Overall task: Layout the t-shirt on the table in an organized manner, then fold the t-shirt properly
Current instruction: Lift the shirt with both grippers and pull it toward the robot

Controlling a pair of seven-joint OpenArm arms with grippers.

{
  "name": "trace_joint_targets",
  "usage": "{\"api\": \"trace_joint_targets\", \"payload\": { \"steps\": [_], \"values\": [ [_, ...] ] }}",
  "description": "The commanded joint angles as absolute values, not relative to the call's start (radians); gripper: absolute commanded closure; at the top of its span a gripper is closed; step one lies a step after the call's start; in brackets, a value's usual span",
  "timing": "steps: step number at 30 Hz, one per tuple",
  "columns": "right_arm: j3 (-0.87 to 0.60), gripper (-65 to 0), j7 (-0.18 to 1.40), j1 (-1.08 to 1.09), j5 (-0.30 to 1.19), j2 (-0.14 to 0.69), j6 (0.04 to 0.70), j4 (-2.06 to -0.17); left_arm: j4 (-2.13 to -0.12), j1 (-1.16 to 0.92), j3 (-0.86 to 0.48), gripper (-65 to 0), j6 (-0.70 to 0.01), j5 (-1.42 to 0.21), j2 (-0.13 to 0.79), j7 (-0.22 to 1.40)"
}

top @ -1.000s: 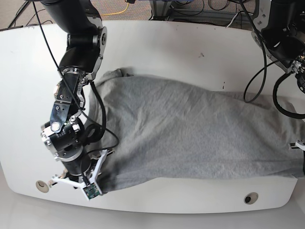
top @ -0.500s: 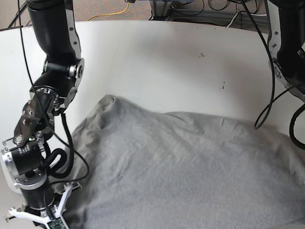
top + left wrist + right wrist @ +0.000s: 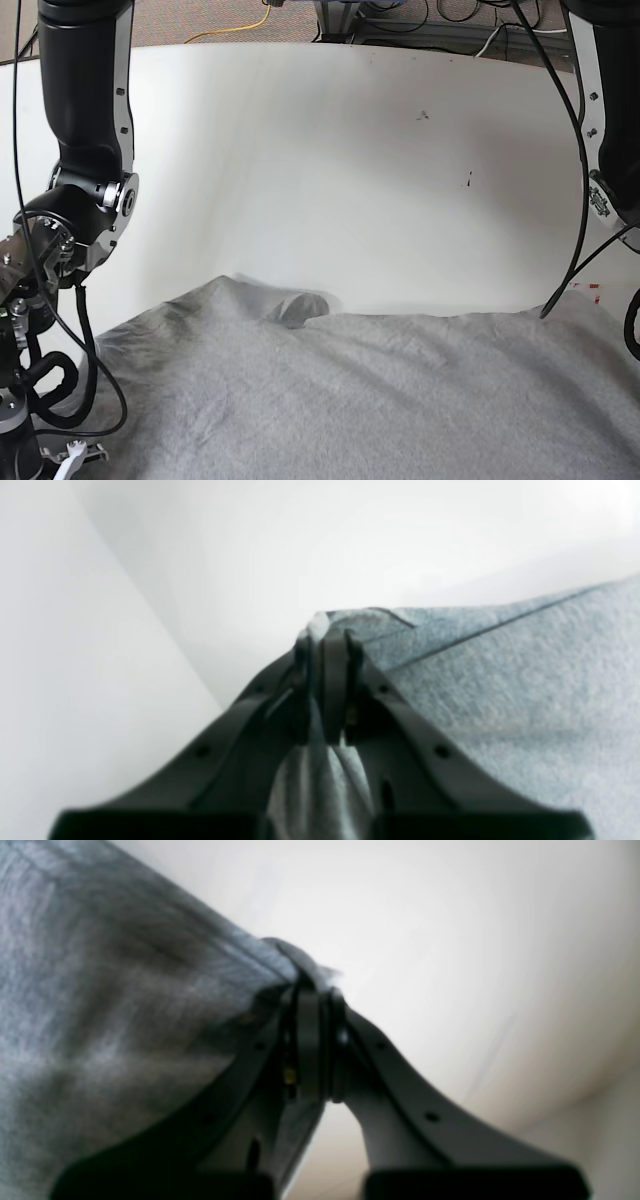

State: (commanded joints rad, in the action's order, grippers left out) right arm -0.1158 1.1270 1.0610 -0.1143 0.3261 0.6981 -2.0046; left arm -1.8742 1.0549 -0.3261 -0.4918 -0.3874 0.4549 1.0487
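The heather-grey t-shirt (image 3: 380, 400) fills the bottom of the base view, its far edge rumpled into a small fold near the middle. No lettering shows. In the left wrist view my left gripper (image 3: 326, 640) is shut on a corner of the t-shirt (image 3: 500, 680), and cloth bunches between its fingers. In the right wrist view my right gripper (image 3: 315, 995) is shut on a hem edge of the t-shirt (image 3: 100, 990), which spreads to the left. The white table (image 3: 350, 150) lies behind. Both grippers are below the base view's frame.
The arm with the right wrist camera (image 3: 85, 150) stands at the left of the base view, and the other arm (image 3: 610, 120) at the right. Red tape marks (image 3: 585, 287) and two small dark specks (image 3: 421, 115) are on the table. Cables lie beyond the far edge.
Both arms have drawn the t-shirt toward the near edge, so its far edge has slid well down the base view. The grippers have left that view at the bottom.
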Motion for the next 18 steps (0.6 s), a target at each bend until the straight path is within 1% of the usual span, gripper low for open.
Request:
{"api": "trace_joint_targets", "payload": {
  "steps": [8,10,13,18],
  "values": [
    [-0.114,0.0,1.129,1.113,-0.113,0.354,0.698,-2.014,-1.87,1.127,-0.326,-0.3,-0.487,-0.455,0.456,1.053],
    [-0.113,0.0,1.129,1.132,-0.113,0.354,0.698,-2.014,-1.87,1.147,-0.326,-0.3,-0.487,-0.455,0.456,1.084],
    [-0.091,0.0,1.164,1.162,-0.119,0.361,0.698,-2.014,-1.871,1.184,-0.326,-0.3,-0.489,-0.456,0.444,1.141],
    [-0.059,0.0,1.241,1.194,-0.113,0.387,0.698,-2.018,-1.874,1.191,-0.326,-0.3,-0.492,-0.46,0.424,1.158]
  ]
}}
